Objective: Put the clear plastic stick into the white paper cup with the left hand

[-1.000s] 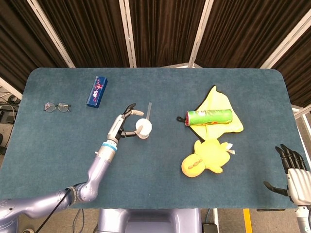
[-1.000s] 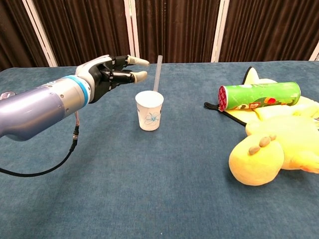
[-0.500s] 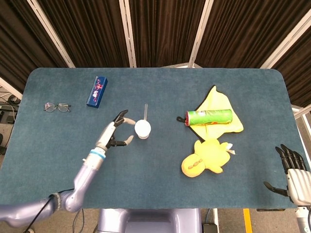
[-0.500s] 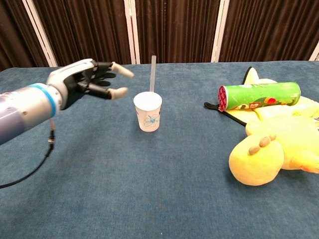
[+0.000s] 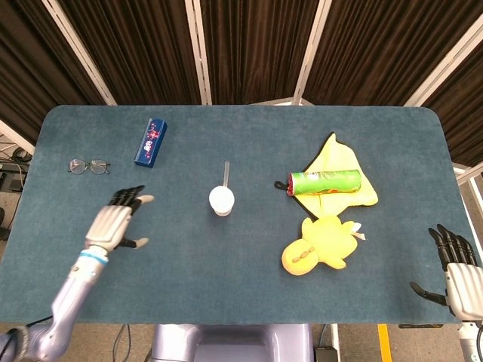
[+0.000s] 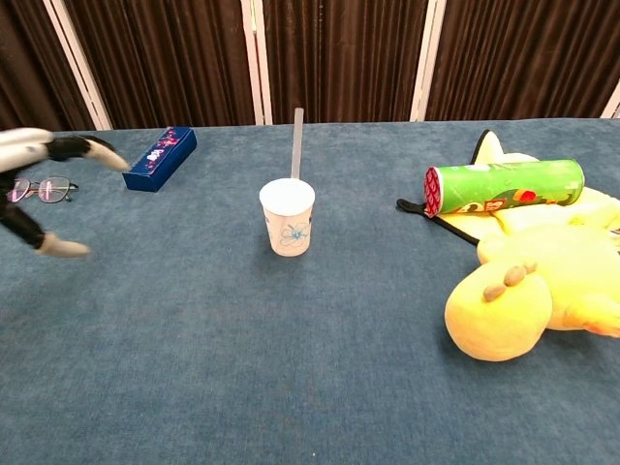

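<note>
Since the earlier frames the left robot hand (image 5: 115,224) has been drawn back from the white paper cup (image 5: 222,200) toward the worktop's (image 5: 226,279) near left edge, fingers spread and nothing held. The clear plastic stick (image 6: 296,143) is seen standing upright inside the cup, so the placing step is judged done; only the arm's retreat appears to be left, calling for a clear path away from the glasses (image 5: 89,166). In the head view the right robot hand (image 5: 451,264) is shown open and idle; in the chest view it is not seen, but the stick's height above the rim is made plain
</note>
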`<state>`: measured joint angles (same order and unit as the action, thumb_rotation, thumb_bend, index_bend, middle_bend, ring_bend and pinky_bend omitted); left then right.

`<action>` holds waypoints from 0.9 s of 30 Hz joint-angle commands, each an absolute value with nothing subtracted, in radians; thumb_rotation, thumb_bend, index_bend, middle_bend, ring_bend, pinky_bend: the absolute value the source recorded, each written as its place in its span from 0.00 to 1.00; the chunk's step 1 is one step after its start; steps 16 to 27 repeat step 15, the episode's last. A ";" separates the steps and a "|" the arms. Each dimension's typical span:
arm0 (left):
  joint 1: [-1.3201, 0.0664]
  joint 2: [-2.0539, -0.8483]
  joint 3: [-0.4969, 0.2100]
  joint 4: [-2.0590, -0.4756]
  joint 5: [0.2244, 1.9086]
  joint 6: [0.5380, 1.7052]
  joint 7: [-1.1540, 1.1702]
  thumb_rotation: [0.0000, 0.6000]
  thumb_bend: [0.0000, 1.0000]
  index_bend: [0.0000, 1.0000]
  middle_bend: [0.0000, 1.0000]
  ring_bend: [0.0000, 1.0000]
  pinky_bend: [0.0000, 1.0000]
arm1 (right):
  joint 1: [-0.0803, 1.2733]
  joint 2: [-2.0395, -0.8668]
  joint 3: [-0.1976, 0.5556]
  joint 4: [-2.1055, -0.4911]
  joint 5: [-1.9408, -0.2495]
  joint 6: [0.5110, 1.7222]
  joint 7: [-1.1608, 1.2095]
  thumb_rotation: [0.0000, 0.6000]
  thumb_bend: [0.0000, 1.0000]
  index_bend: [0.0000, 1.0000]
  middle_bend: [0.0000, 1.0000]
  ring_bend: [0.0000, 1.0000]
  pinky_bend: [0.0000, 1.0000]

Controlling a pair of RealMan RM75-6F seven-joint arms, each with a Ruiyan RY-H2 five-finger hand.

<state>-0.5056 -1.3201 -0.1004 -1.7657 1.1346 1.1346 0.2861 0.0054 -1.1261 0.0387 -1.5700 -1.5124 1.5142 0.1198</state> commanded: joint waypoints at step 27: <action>-0.376 -1.225 0.025 -1.797 1.398 1.332 0.392 1.00 0.18 0.15 0.00 0.00 0.00 | 0.003 -1.124 0.033 -1.566 -1.525 1.520 0.131 1.00 0.08 0.00 0.00 0.00 0.00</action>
